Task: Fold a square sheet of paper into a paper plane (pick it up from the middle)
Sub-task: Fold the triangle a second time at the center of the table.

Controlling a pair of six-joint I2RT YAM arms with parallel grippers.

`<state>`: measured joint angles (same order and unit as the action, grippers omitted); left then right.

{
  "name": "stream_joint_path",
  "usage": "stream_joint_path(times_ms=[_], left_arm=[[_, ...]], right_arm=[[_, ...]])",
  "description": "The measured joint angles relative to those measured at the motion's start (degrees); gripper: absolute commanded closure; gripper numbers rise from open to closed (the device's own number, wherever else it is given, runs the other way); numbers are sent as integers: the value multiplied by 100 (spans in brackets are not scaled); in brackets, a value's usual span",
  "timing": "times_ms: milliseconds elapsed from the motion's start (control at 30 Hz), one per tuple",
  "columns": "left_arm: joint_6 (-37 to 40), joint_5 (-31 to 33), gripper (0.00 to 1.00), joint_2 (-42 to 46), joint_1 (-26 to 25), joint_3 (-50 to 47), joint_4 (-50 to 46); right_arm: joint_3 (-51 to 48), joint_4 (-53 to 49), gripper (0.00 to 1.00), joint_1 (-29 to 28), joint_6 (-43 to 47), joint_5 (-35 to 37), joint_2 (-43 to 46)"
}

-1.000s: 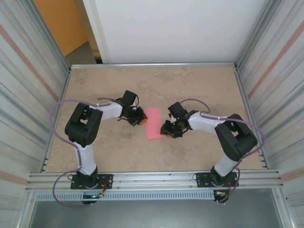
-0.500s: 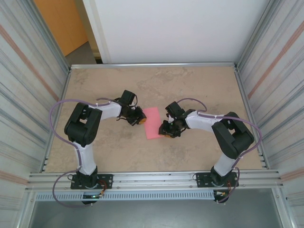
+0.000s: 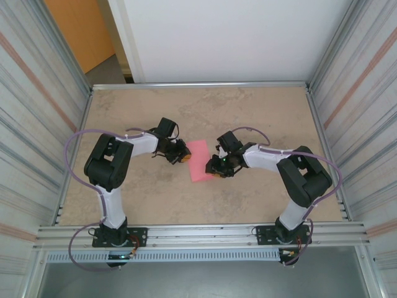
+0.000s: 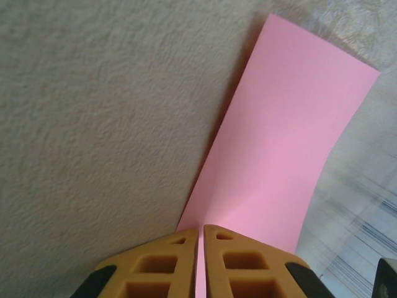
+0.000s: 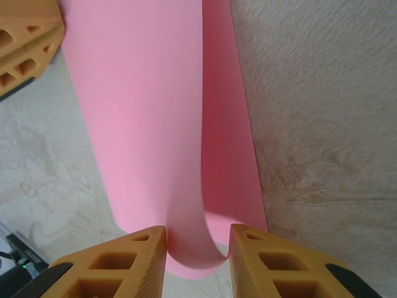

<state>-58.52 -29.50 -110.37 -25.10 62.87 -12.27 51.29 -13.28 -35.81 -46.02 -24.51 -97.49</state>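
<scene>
My square sheet of paper (image 4: 291, 155) is thin, smooth, matt pink. My finger pads (image 5: 105, 267) look like matt orange moulded plastic. The table (image 3: 136, 112) is rough, mottled beige, and the side walls (image 3: 37, 124) are striped and cloth-like.

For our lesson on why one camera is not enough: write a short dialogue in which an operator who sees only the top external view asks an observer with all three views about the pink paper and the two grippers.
Operator: From above, both grippers seem to meet the pink sheet of paper. Does the left gripper actually hold it?
Observer: Yes. In the left wrist view its jaws are nearly shut, with the sheet's edge pinched between them.
Operator: And the right gripper?
Observer: In the right wrist view its jaws stand apart, and the sheet doubles over in a rounded, uncreased bend between them.
</scene>
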Motion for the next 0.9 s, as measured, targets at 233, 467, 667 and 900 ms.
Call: stream_joint_path(times_ms=[233, 467, 667, 900], left_arm=[[0, -4, 87, -2, 0, 0, 4], [0, -9, 87, -7, 0, 0, 4], [2, -37, 87, -9, 4, 0, 7], [2, -48, 87, -11, 4, 0, 9]], right_arm=[[-20, 212, 68, 59, -28, -133, 0], [-20, 365, 69, 70, -44, -262, -61], [-20, 363, 74, 72, -136, -273, -105], [-114, 323, 80, 111, -197, -267, -105]])
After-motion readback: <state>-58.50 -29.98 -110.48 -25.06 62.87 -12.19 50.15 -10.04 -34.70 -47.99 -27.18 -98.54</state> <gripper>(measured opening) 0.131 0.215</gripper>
